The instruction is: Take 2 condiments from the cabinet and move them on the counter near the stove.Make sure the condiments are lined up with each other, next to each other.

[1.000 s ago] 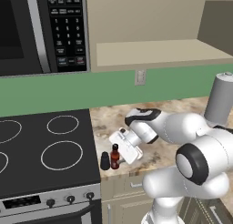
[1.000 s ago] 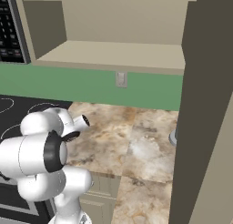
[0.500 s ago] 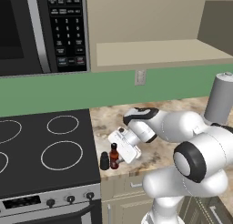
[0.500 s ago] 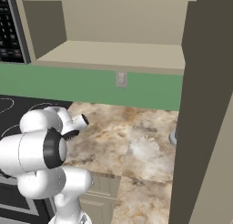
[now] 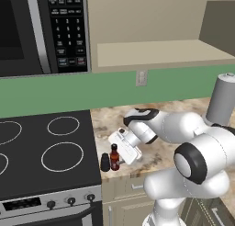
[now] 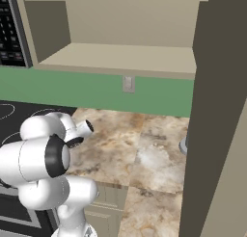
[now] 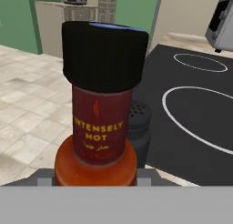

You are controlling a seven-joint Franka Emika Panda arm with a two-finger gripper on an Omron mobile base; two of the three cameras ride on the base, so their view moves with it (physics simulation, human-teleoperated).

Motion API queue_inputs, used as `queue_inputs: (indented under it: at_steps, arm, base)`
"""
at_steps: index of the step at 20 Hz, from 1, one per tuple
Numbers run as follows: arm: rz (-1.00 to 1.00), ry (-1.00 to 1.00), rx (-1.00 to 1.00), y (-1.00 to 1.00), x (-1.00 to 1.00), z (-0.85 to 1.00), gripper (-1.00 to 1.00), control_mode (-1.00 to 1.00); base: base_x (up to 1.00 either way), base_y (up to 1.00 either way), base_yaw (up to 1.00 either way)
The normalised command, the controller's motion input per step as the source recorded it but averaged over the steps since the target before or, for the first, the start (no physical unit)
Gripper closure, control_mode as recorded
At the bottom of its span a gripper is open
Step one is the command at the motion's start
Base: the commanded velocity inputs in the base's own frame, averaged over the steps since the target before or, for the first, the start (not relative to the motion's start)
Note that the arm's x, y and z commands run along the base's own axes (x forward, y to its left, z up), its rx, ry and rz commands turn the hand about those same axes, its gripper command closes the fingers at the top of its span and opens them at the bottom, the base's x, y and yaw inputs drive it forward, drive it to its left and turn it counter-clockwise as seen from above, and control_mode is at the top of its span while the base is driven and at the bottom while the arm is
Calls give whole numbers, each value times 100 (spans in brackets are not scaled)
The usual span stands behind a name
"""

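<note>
**Sauce bottle lowered beside shaker at stove edge**

Since the frame a second before, my arm barely moved the sauce bottle [image 5: 114, 156], which already stood upright on the table [image 5: 156, 149], just beside the black shaker [image 5: 105, 162] and close against the stove [image 5: 46, 161]. I judged both condiments now paired off the cabinet shelf [image 6: 120, 58], so release was what remained. The hand view showed the bottle dead centre, close before the gripper [image 5: 120, 154], label facing me. I could not tell whether the jaws gripped it or had parted.
</note>
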Motion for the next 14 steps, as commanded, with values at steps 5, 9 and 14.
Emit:
queue_inputs:
  at_steps: [5, 9, 14]
  arm:
    - [0, -11, 0, 0, -2, -6, -100, -100]
    - [0, -13, 0, 0, -4, 0, -100, -100]
    - [0, -9, 0, 0, -6, 0, -100, -100]
  base:
    - [0, 0, 0]
    - [0, 0, 0]
    - [0, 0, 0]
